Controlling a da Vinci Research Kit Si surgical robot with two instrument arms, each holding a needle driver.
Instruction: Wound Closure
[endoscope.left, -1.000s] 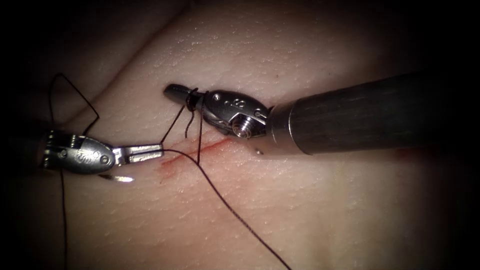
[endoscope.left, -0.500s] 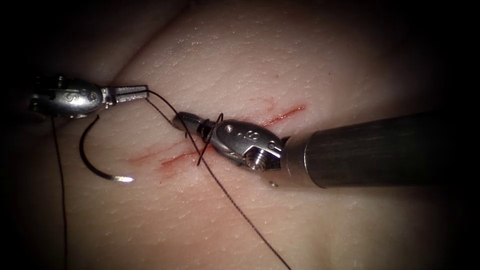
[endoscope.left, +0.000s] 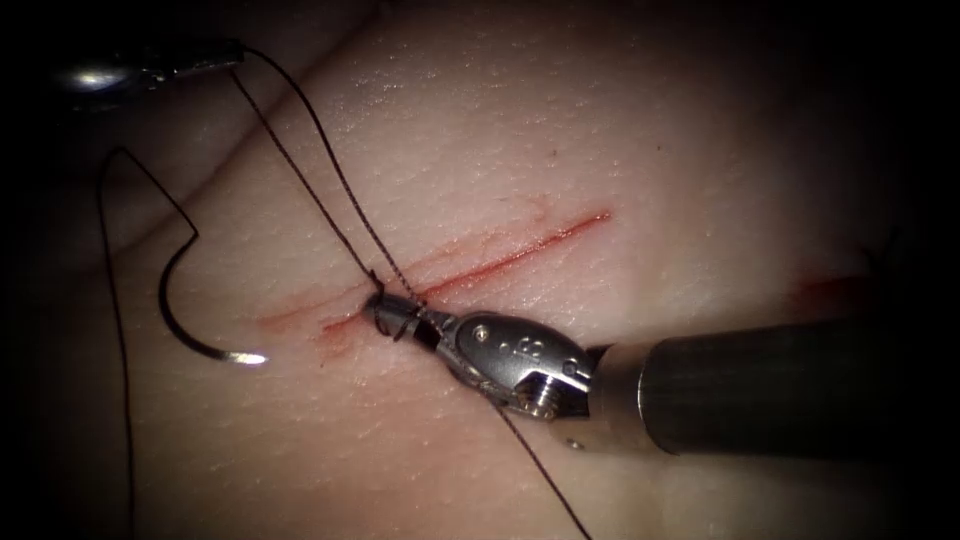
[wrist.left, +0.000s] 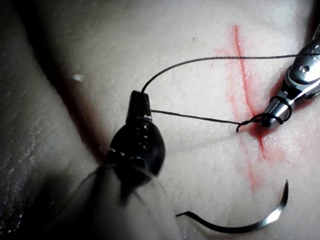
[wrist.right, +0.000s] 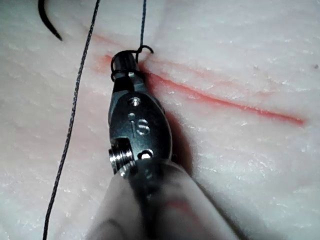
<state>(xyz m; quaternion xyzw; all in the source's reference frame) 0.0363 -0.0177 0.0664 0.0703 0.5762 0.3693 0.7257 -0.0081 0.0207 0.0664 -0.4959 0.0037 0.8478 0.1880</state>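
Observation:
My left tool (endoscope.left: 232, 52) is at the far upper left, left of the cut (endoscope.left: 500, 258), jaws shut on the thread (endoscope.left: 315, 170). The thread runs taut from there down to the cut's left end. My right tool (endoscope.left: 382, 313) comes in from the right with its tip at that end, jaws shut on the thread, loops wound round them. The curved needle (endoscope.left: 178, 322) lies free on the tissue left of the cut, held by neither tool. The left wrist view has the left tool (wrist.left: 140, 99), the thread (wrist.left: 195, 117) and the needle (wrist.left: 245, 226). The right wrist view has the right tool (wrist.right: 124, 61) and the cut (wrist.right: 225, 102).
Red fluid (endoscope.left: 340, 330) smears the tissue around the cut's left end. A long strand of thread (endoscope.left: 122, 400) trails down the left side from the needle's rear. Another strand (endoscope.left: 545, 470) runs toward the bottom edge under the right tool.
The left tool has moved up and to the far left, drawing the thread taut. The right tool has come down onto the cut's left end with the loops around its jaws.

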